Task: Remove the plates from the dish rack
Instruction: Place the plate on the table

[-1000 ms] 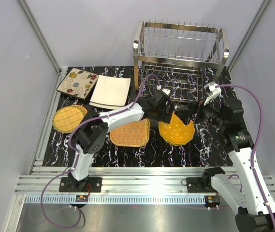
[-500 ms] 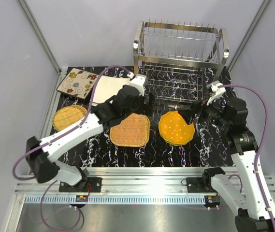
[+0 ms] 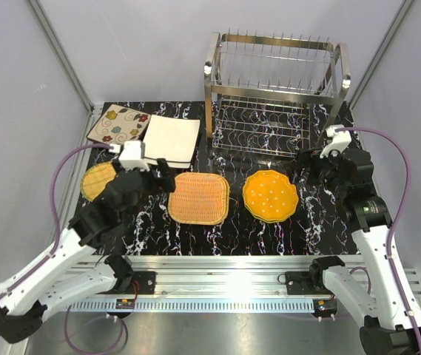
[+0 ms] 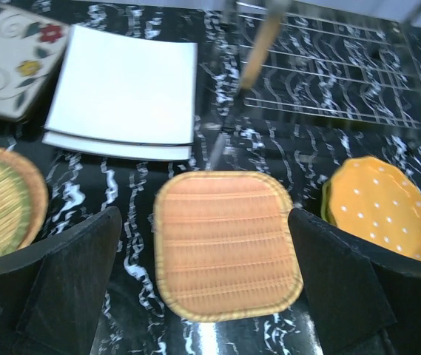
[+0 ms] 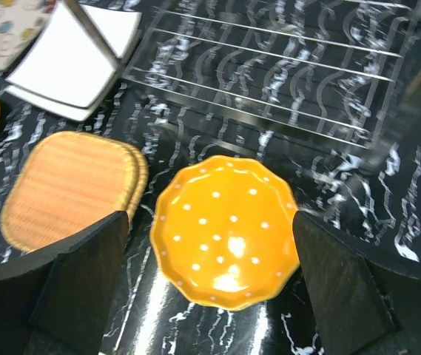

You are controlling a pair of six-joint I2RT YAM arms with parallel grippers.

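Ahead of the spread, empty left hand (image 4: pixel 204 222) lies the rounded-square orange-tan wicker plate (image 4: pixel 225 240), light and stiff, and ahead of the spread right hand (image 5: pixel 210 222) the round orange dotted plate (image 5: pixel 228 233), probably slick and breakable, both flat on the black marbled surface (image 3: pixel 232 229), best pinched by the rim.

The table (image 3: pixel 232 229) is black with white marbled streaks, and the rack (image 3: pixel 273 74) is shiny silver. The floral plate (image 3: pixel 118 127) is beige with red, blue and yellow flowers, and the square plate (image 3: pixel 169 139) is plain white. The round wicker plate (image 3: pixel 98 181) is yellow-green rimmed in orange, the square wicker plate (image 3: pixel 199 198) is ribbed orange-tan, and the dotted plate (image 3: pixel 270 196) is orange with white spots.
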